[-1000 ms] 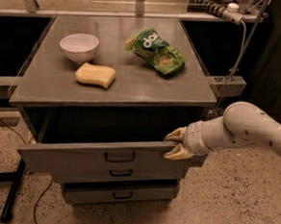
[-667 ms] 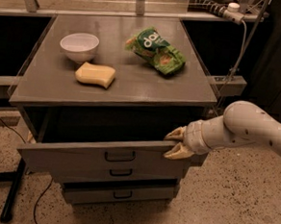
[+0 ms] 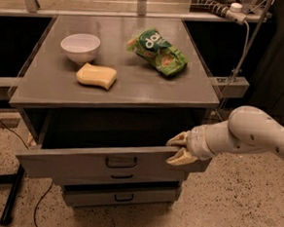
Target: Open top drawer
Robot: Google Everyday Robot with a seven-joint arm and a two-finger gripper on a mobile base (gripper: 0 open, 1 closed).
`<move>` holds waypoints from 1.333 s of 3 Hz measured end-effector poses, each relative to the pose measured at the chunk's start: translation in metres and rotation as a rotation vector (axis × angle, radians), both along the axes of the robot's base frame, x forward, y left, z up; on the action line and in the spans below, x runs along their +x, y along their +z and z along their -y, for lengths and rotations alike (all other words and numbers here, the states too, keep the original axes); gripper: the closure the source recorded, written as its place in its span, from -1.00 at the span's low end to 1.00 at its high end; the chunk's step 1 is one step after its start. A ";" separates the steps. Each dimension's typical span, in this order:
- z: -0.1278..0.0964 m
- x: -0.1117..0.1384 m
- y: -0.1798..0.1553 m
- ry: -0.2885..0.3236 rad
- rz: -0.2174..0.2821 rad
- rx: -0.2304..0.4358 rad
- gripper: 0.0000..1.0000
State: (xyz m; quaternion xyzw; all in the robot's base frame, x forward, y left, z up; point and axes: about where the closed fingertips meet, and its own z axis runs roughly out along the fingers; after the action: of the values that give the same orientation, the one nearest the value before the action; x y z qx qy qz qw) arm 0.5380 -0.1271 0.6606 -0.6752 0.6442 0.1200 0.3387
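Note:
The top drawer (image 3: 70,163) is the widest grey drawer, with a small black bar handle (image 3: 121,162) at centre. It stands pulled out from the cabinet, and its dark inside shows behind the front. My gripper (image 3: 179,149) is at the right end of the drawer front, level with its top edge. Its tan fingers (image 3: 179,138) are spread apart, one above and one below that edge. The white arm reaches in from the right.
Two narrower grey drawers (image 3: 121,197) sit shut below. On the cabinet top (image 3: 134,88) are a white bowl (image 3: 80,47), a yellow sponge (image 3: 96,76) and a green chip bag (image 3: 158,52). A black stand leg (image 3: 11,199) and cables lie on the floor at left.

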 end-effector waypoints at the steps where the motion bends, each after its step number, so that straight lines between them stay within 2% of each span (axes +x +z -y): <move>1: 0.000 0.000 0.000 0.000 0.000 0.000 0.16; 2: 0.000 0.000 0.000 0.000 0.000 0.000 -0.30; 3: 0.004 -0.017 -0.003 0.016 -0.007 0.005 -0.77; 4: 0.008 -0.065 0.000 0.046 -0.017 0.025 -0.72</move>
State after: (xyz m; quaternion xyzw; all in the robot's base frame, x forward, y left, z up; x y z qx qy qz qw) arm 0.4728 -0.1353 0.6603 -0.6845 0.6299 0.1413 0.3388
